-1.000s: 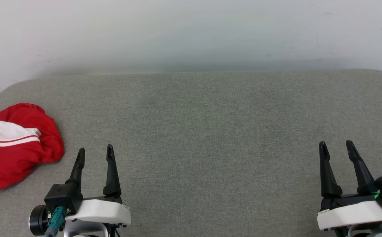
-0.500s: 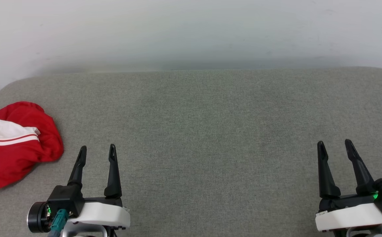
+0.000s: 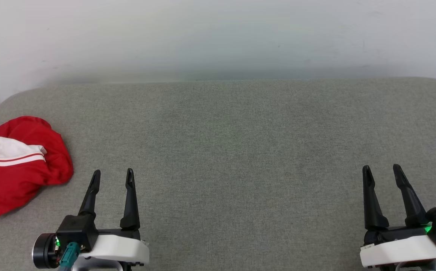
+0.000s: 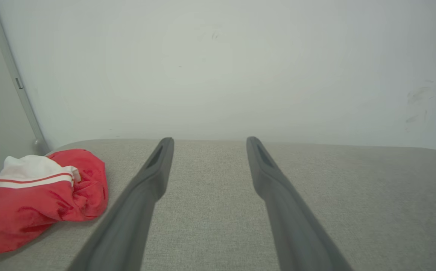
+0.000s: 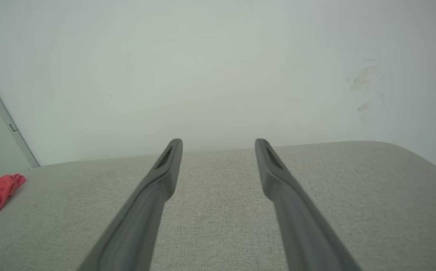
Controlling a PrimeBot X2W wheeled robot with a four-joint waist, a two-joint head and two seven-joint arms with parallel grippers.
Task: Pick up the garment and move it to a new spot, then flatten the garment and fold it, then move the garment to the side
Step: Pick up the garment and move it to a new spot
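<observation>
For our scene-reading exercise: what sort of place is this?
Probably an indoor robot test workspace: a grey fabric-covered surface against a white wall, with a crumpled red-and-white jersey at its left end.

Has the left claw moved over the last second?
Yes, slightly. Judged against the red shirt in the head view, the left claw has slid a little to the right, away from the shirt, and back toward the robot.

Garment [image 3: 14,169] bunched, partly beyond left edge
</observation>
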